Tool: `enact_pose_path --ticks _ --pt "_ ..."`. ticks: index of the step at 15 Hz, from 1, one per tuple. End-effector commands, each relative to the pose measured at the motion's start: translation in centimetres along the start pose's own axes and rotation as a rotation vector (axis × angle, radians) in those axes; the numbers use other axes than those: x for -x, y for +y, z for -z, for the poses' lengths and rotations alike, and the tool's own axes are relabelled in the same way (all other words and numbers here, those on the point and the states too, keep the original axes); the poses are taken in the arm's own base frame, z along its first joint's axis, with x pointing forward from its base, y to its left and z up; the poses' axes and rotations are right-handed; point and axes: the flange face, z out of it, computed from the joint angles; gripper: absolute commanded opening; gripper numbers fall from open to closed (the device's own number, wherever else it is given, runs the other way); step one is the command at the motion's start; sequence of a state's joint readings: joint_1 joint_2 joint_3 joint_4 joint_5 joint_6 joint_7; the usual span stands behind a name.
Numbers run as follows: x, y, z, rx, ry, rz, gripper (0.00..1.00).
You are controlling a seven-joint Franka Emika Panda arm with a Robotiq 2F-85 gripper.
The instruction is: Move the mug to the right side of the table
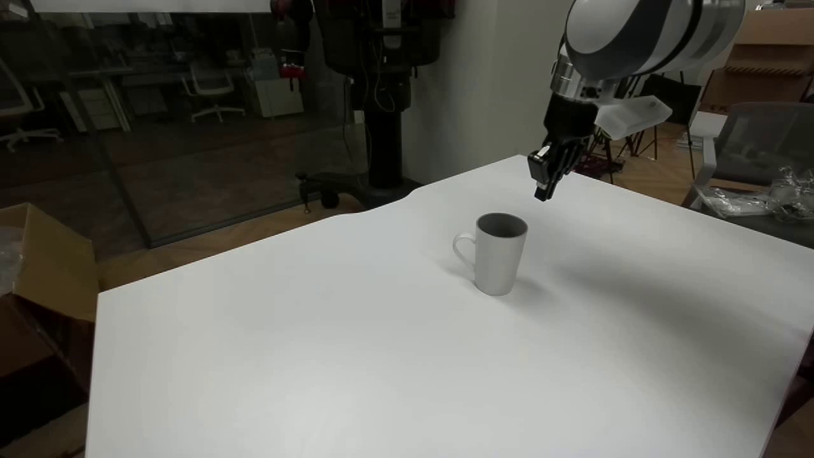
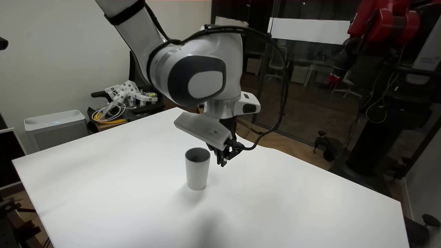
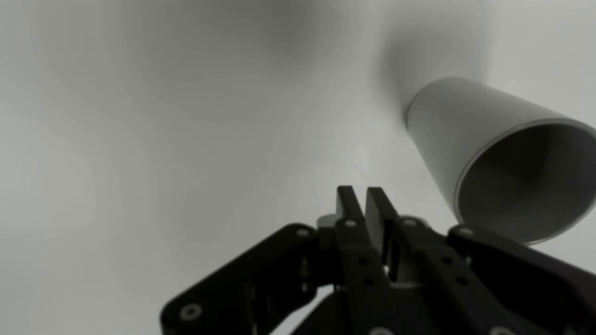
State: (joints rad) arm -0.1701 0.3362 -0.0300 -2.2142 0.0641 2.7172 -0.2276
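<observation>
Your gripper (image 3: 360, 188), nearest in the wrist view, has its fingers (image 3: 348, 202) almost together, a sliver of gap, nothing held. Mug (image 1: 499, 264) stands upright near the middle of the table (image 1: 286, 331), just beside the fingertips, apart; handle (image 1: 456, 245) shows in an exterior view. Looks like pre-grasp. Fingertip height against the mug is hard to judge: rise first, spread wide, line up clear of the handle, descend straight. Off-centre contact could tip it.
</observation>
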Motion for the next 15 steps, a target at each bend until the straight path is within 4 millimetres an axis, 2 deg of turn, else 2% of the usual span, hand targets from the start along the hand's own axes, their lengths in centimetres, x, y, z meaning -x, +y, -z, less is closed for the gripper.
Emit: enact_pose_path --ticks 1,12,13,14,15 --pt "0.02 -0.05 0.10 0.001 0.000 -0.002 0.12" --pt "0.04 -0.06 0.12 0.001 0.000 -0.006 0.12" --pt "0.04 -0.06 0.12 0.001 0.000 -0.006 0.03" --pt "0.02 -0.12 -0.07 -0.001 -0.002 -0.007 0.26" --pt "0.02 -0.16 -0.27 -0.004 -0.006 -0.007 0.39"
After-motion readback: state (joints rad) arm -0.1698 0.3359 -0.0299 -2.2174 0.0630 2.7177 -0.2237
